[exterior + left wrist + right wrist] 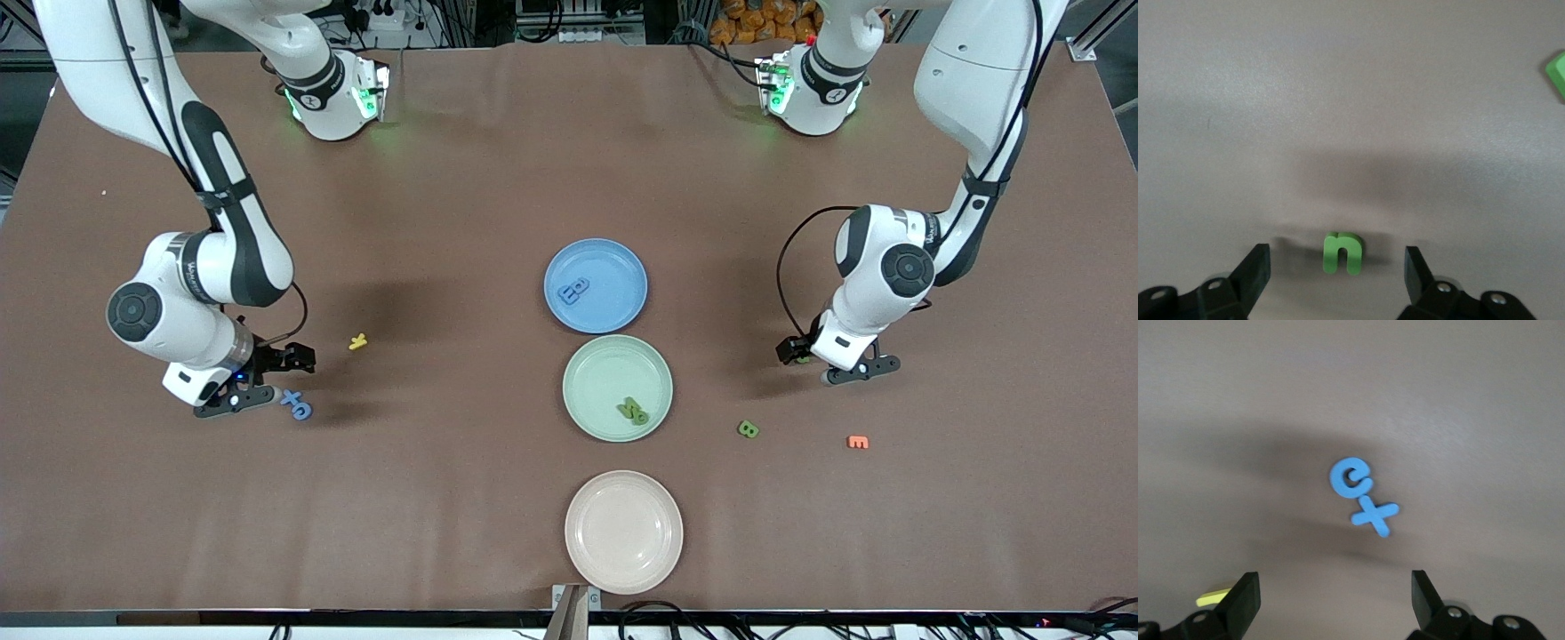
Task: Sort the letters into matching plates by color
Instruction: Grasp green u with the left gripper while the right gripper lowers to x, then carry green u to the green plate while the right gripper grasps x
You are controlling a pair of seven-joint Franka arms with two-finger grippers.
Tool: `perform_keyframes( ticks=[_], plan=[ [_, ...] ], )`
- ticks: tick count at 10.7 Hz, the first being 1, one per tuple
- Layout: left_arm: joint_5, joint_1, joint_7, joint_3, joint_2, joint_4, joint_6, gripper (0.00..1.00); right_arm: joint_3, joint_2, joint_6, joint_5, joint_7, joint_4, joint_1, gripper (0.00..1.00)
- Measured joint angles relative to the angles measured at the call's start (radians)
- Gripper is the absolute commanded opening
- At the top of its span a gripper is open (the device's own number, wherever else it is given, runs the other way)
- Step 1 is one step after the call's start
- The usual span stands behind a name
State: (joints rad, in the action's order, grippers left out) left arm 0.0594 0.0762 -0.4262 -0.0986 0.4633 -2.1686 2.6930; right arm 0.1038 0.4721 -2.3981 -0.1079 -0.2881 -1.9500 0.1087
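Straddling a green letter n (pixel 1343 253) on the surface, the left hand (pixel 1338 270) stands open, fingers untouching. The right hand (pixel 1335 600) hangs open near blue letters e (pixel 1350 479) and x (pixel 1375 515).

**A robotics lab bench**

You're looking at a lab, not a home: two white arms bolted along one edge of a table (pixel 498 178) under brown covering, aluminium framing (pixel 1080 40) and power strips (pixel 373 13) past it, and loose cables (pixel 676 613) trailing off the edge nearest the front camera.
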Motion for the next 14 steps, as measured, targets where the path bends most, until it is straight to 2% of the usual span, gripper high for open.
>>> perform_keyframes(
  ticks=[2,4,9,10,11,12,14],
  plan=[
    [-0.001,0.0,0.0,0.0,0.0,-0.005,0.004,0.74,0.0,0.004,-0.014,-0.019,0.003,-0.007,-0.029,1.0],
    [-0.002,0.0,0.0,0.0,0.0,-0.007,0.004,0.53,0.0,0.015,-0.024,-0.052,0.003,-0.005,-0.04,1.0],
    [-0.002,0.0,0.0,0.0,0.005,-0.011,0.004,0.51,-0.004,0.114,-0.106,-0.076,0.008,0.032,-0.036,1.0],
    [-0.002,0.0,0.0,0.0,0.007,-0.011,0.004,0.4,-0.004,0.12,-0.106,-0.077,0.013,0.038,-0.036,1.0],
    [-0.002,0.0,0.0,0.0,0.009,-0.011,0.01,0.05,-0.004,0.123,-0.106,-0.077,0.017,0.043,-0.036,1.0],
    [-0.002,0.0,0.0,0.0,0.009,-0.011,0.014,0.0,-0.004,0.126,-0.106,-0.077,0.021,0.05,-0.034,1.0],
    [-0.002,0.0,0.0,0.0,0.006,-0.011,0.018,0.0,-0.004,0.14,-0.135,-0.078,0.033,0.056,-0.032,1.0]
  ],
)
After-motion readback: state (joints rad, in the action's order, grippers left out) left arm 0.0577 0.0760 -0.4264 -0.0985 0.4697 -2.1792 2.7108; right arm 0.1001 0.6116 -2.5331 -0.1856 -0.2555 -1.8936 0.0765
